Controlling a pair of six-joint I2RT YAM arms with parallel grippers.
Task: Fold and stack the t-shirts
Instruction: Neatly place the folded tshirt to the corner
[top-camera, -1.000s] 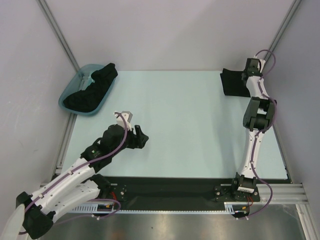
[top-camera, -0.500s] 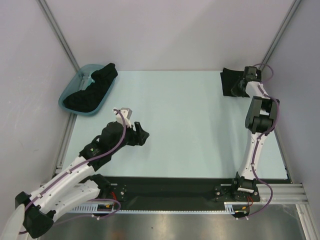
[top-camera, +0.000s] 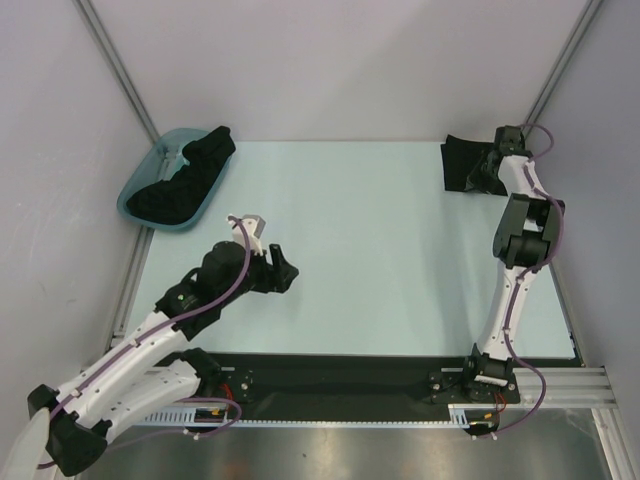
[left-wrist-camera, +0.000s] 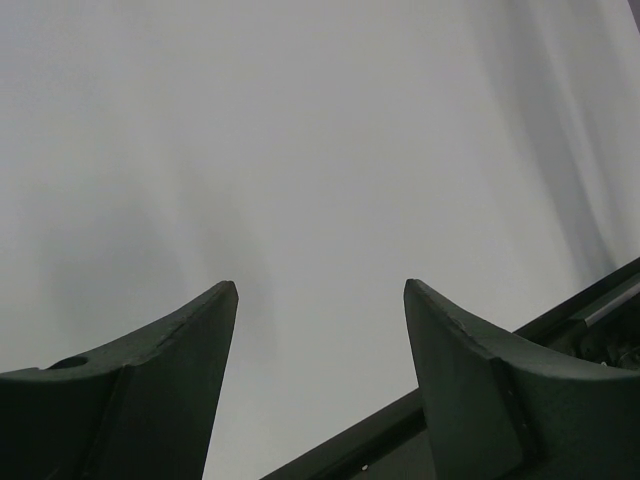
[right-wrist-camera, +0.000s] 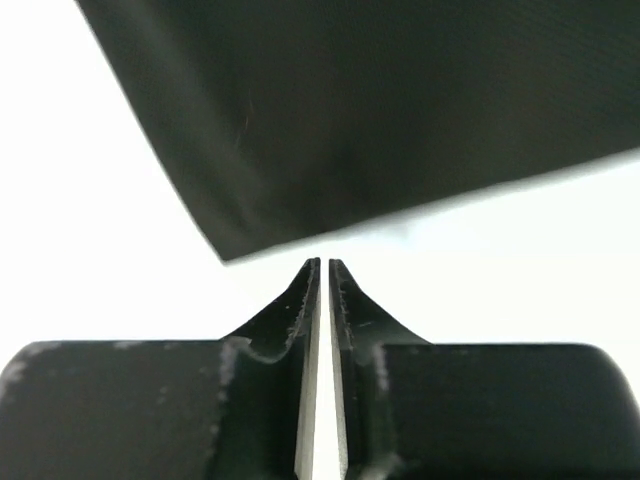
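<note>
A folded black t-shirt (top-camera: 460, 164) lies flat at the table's far right corner; in the right wrist view its edge (right-wrist-camera: 400, 100) sits just beyond the fingertips. My right gripper (top-camera: 487, 172) (right-wrist-camera: 325, 262) is at that shirt's front edge, jaws parted only a narrow slit with nothing between them, not touching the cloth. More black t-shirts (top-camera: 190, 175) lie crumpled in the teal tub (top-camera: 134, 190) at the far left. My left gripper (top-camera: 284, 272) (left-wrist-camera: 320, 285) hovers open and empty over bare table left of centre.
The pale table (top-camera: 380, 250) is ringed by grey walls and metal frame posts (top-camera: 115, 60). A black strip (top-camera: 340, 375) with the arm bases runs along the near edge and shows in the left wrist view (left-wrist-camera: 560, 320).
My right wrist swung left to the folded shirt's front edge and its jaws parted a crack after being shut. The left arm shifted slightly.
</note>
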